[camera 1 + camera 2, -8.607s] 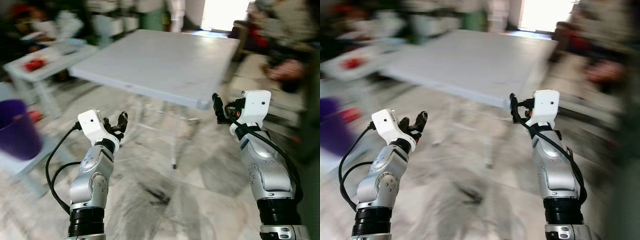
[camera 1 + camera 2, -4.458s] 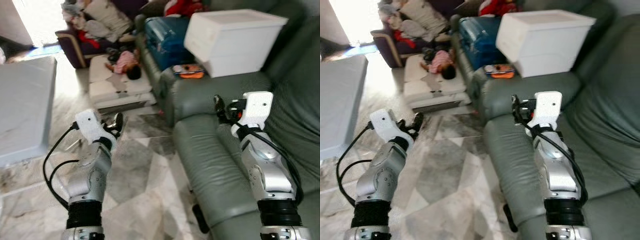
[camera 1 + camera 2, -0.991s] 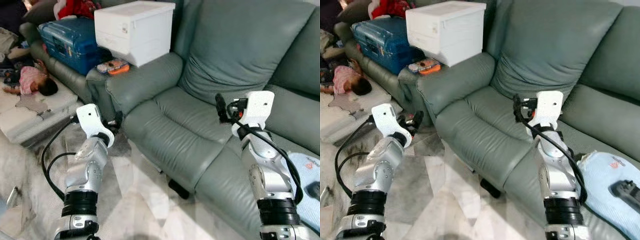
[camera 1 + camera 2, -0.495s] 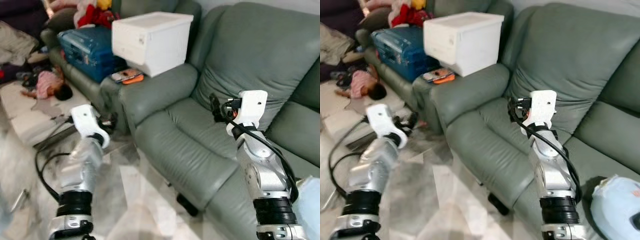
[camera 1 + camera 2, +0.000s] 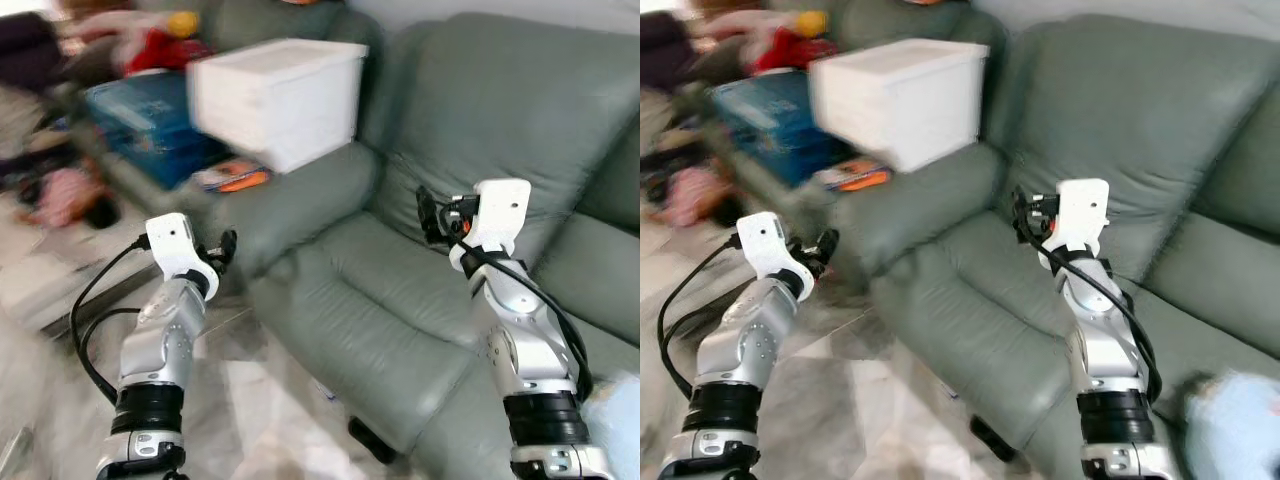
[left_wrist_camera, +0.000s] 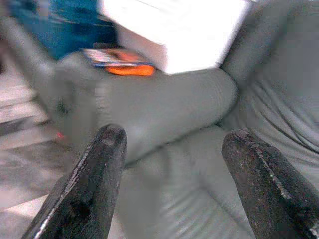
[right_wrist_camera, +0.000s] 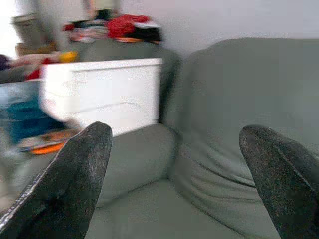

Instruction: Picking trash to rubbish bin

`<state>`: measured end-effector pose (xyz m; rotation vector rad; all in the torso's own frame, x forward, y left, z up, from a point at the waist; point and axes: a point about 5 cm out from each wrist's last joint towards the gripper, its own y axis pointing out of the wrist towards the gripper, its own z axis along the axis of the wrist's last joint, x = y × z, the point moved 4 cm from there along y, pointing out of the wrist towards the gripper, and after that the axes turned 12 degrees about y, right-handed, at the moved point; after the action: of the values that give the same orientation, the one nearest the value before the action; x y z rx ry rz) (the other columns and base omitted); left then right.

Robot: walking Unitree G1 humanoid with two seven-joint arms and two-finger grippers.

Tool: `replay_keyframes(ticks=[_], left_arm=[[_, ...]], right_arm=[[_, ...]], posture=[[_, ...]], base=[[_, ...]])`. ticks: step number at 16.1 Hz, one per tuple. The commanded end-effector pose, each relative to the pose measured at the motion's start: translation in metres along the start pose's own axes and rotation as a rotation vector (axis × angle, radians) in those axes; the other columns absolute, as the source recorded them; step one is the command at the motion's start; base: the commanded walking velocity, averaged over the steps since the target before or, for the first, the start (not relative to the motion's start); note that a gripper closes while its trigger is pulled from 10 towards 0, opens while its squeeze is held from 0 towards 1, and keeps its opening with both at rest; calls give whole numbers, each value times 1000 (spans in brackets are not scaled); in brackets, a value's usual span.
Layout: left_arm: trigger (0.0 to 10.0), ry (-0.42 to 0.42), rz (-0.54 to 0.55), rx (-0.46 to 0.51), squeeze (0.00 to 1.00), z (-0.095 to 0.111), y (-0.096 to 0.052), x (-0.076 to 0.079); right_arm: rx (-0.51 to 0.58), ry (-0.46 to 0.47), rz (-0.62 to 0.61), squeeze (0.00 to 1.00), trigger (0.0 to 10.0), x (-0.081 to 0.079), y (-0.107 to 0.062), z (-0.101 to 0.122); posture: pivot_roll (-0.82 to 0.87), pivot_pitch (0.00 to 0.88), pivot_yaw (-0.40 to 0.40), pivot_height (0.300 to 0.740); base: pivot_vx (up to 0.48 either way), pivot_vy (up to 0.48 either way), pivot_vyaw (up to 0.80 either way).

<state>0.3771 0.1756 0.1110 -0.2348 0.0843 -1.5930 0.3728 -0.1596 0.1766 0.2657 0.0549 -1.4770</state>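
honestly i'm judging the task barely begun: i'm holding the left gripper (image 6: 172, 184) and right gripper (image 7: 174, 174) wide and empty facing the green sofa (image 5: 400, 270), spotting neither trash nor bin.

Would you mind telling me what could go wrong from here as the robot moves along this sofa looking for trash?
The head views are blurred, so small trash may be overlooked. The right gripper, open and empty, hangs well above the grey sofa seat, facing the backrest, and might brush the cushion. The left gripper is near the armrest bearing the white box; a careless swing could bump it.
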Motion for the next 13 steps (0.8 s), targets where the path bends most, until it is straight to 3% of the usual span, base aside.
replay_keyframes(ticks=[1,5,8,10,11,13], left_arm=[[10000,16,-32,-42,0,-9,1,9],[10000,169,-39,-174,0,-60,-4,-8],[10000,314,-33,-305,0,-106,-16,-29],[10000,351,-58,-405,0,-133,-26,-33],[10000,386,-78,-457,0,-147,-33,-36],[10000,402,-36,-534,0,-168,-48,-51]], right_arm=[[1,-1,-16,286,10000,5,-1,1],[-79,13,-56,259,10000,15,-5,-26],[-246,20,-126,255,10000,36,-14,-76],[-353,44,-184,141,10000,49,-24,-106],[-419,45,-218,0,10000,57,-33,-123],[-555,75,-261,0,10000,63,-54,-157]], posture=[[-21,0,37,740],[-18,0,36,740],[-19,0,37,740],[-18,0,37,740],[-17,0,39,740],[-13,0,40,740]], base=[[0,0,-800],[0,0,-244],[0,0,0],[0,0,0],[0,0,0],[0,0,0]])
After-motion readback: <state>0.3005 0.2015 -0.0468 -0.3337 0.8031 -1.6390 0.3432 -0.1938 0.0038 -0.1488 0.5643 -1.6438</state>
